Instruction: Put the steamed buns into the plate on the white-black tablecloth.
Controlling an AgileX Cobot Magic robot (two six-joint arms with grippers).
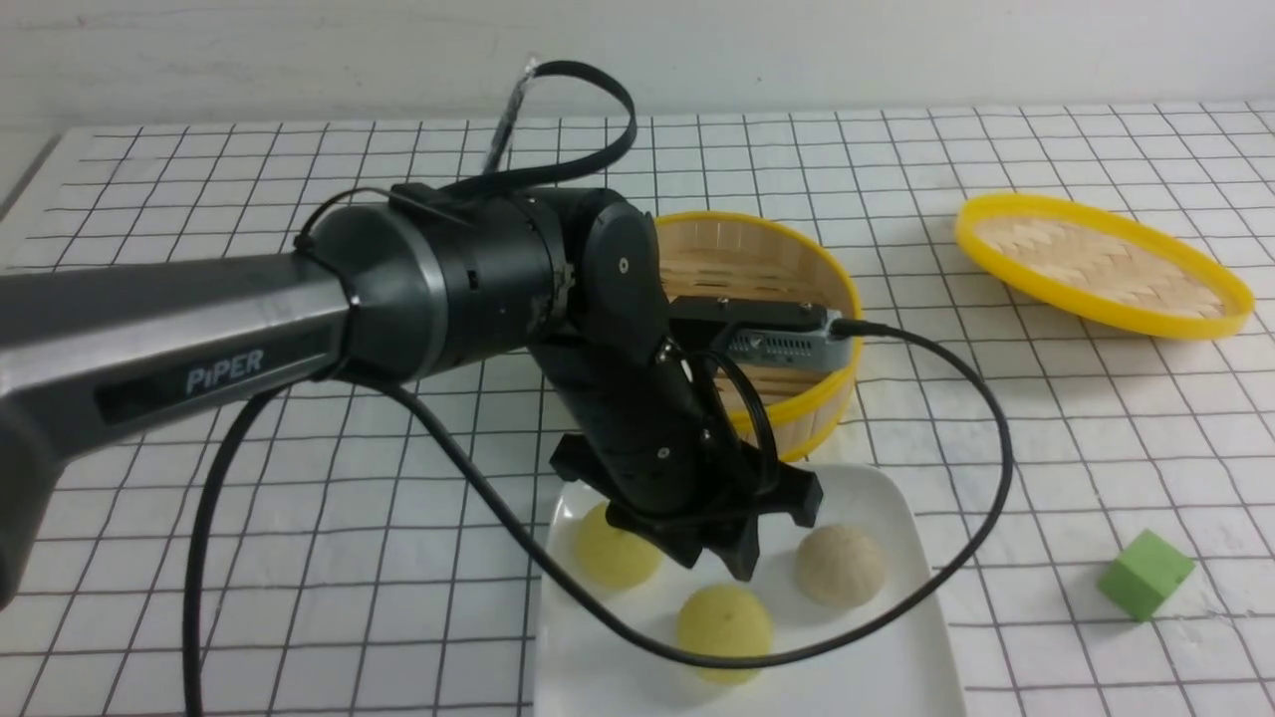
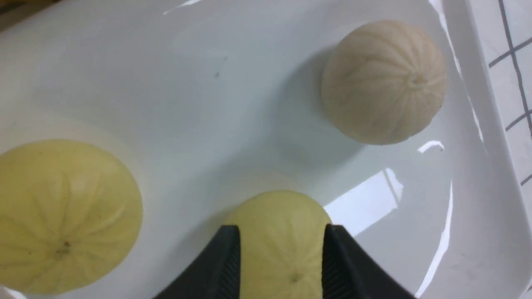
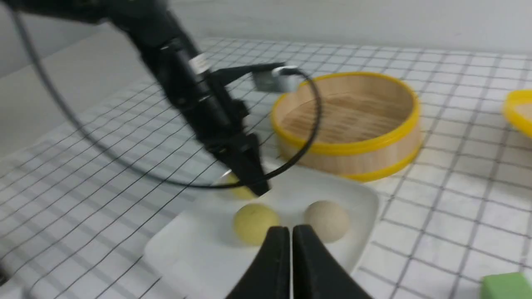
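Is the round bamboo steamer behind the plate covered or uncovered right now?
Uncovered: the steamer shows its slatted inside, and the yellow-rimmed lid lies apart on the gridded cloth.

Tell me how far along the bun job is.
Looks barely started: both pale yellow buns and the beige-grey bun sit on the white plate, and the steamer shows no bun in its visible part. In hand: nothing; the left hand is closing around a pale yellow bun on the plate. Left: apparently putting all three buns in the steamer.
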